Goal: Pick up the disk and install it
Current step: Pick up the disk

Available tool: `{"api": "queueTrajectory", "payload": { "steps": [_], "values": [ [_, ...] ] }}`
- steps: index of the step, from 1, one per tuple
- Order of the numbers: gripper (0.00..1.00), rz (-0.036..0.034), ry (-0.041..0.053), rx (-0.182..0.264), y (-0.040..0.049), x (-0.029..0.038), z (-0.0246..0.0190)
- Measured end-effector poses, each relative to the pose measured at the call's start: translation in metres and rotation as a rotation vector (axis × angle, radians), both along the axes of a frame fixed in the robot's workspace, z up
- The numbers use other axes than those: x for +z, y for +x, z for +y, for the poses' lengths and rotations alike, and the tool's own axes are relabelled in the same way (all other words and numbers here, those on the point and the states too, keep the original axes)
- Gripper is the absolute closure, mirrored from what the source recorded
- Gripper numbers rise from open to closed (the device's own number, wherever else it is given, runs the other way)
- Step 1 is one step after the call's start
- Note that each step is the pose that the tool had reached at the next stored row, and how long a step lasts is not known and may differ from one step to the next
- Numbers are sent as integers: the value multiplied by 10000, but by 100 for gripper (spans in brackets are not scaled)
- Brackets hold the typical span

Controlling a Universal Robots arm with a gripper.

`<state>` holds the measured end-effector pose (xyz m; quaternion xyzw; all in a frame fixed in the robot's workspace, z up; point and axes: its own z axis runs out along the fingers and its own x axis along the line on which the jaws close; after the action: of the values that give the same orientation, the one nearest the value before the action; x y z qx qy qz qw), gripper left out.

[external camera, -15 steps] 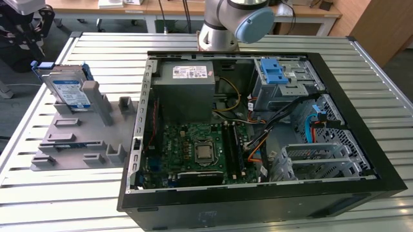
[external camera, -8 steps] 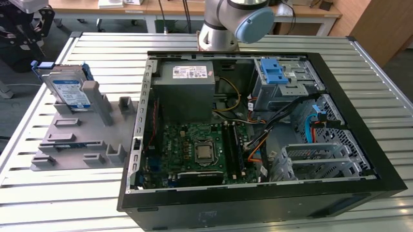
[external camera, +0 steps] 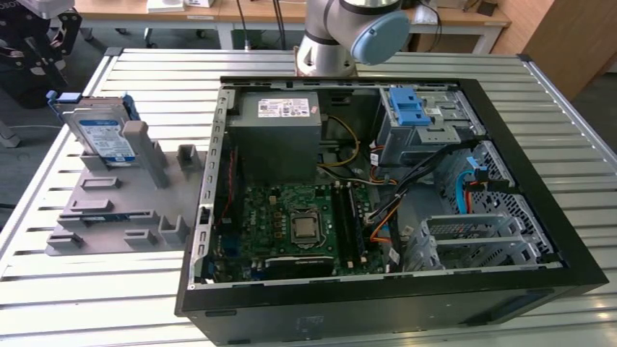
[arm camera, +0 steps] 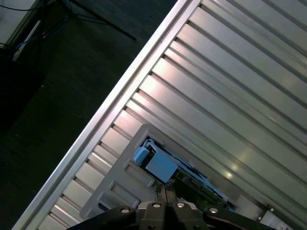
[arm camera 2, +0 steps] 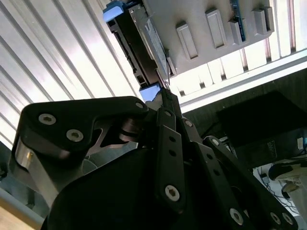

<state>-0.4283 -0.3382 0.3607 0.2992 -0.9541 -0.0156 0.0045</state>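
Exterior view, label: your disk (external camera: 101,134) carries a white-and-blue label whose print can't be read.
Exterior view, place: it stands on edge in the grey rack (external camera: 115,217), on the worktop (external camera: 97,289) at the exterior view's left.
Exterior view, neighbours: the open case (external camera: 386,307) sits just beside the rack.
Second wrist view, fingers (arm camera 2: 167,103): clenched tip to tip, holding nothing, and pointed at the disk's blue end.
First wrist view, edges: the rack lies near the worktop edge, with dark floor (arm camera: 57,96) beyond.

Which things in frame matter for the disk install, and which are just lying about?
In the job:
- disk, upright in the grey holder
- gripper, shut, close to the disk's blue carrier
- drive cage in the open case, probably the target

Lying about:
- power supply
- motherboard
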Motion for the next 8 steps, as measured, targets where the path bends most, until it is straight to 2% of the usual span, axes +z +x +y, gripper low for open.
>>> {"api": "queueTrajectory", "payload": {
  "steps": [8],
  "values": [
    [89,0,2,174,0,0,0]
  ]
}}
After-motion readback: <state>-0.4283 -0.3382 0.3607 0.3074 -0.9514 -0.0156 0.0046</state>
